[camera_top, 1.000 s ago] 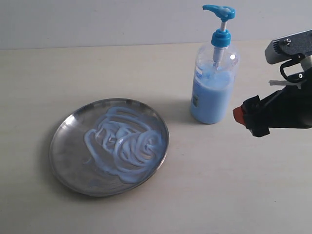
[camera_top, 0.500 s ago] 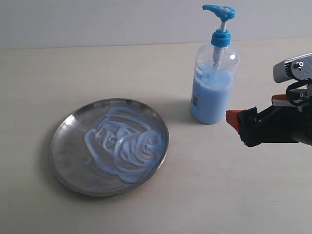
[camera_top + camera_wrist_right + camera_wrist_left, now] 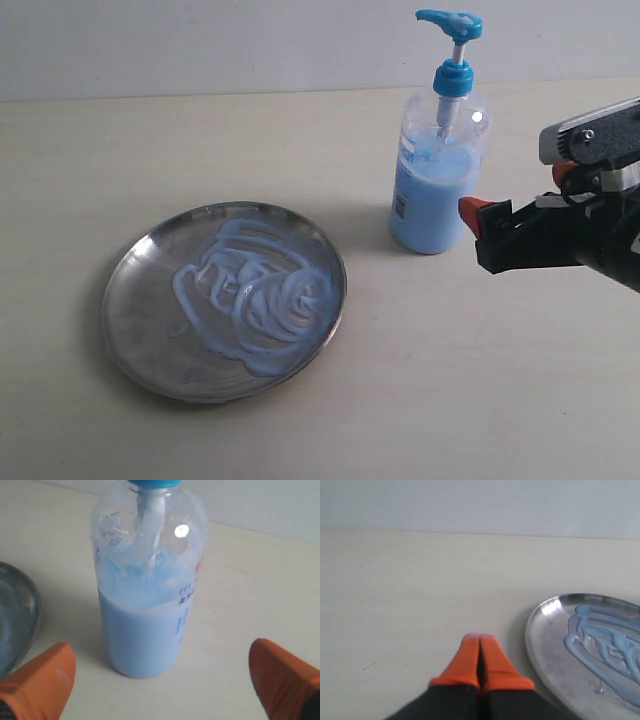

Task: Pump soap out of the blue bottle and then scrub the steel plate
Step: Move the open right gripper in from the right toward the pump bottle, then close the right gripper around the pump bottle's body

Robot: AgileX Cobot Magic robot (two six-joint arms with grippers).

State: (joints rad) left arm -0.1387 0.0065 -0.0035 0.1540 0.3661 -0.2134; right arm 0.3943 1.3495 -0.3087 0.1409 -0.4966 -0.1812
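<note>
The blue bottle (image 3: 435,190) stands upright at the back right, half full of pale blue liquid, with its pump head (image 3: 450,22) raised. My right gripper (image 3: 519,194) hovers just right of it, open. In the right wrist view its orange fingertips (image 3: 42,677) stand wide apart, and the blue bottle (image 3: 147,605) is ahead of the gap, untouched. The steel plate (image 3: 135,300) lies front left, smeared with swirls of soap (image 3: 255,300). My left gripper (image 3: 480,639) is shut on nothing, well above the table beside the steel plate (image 3: 550,645). It does not show in the exterior view.
A pale wooden table (image 3: 450,400) carries everything, and a plain light wall (image 3: 200,40) runs along its far edge. The steel plate's rim (image 3: 15,615) shows at one side of the right wrist view.
My right gripper has sunk slightly and crept left toward the bottle, staying open. The bottle, the plate and the soap have not moved.
</note>
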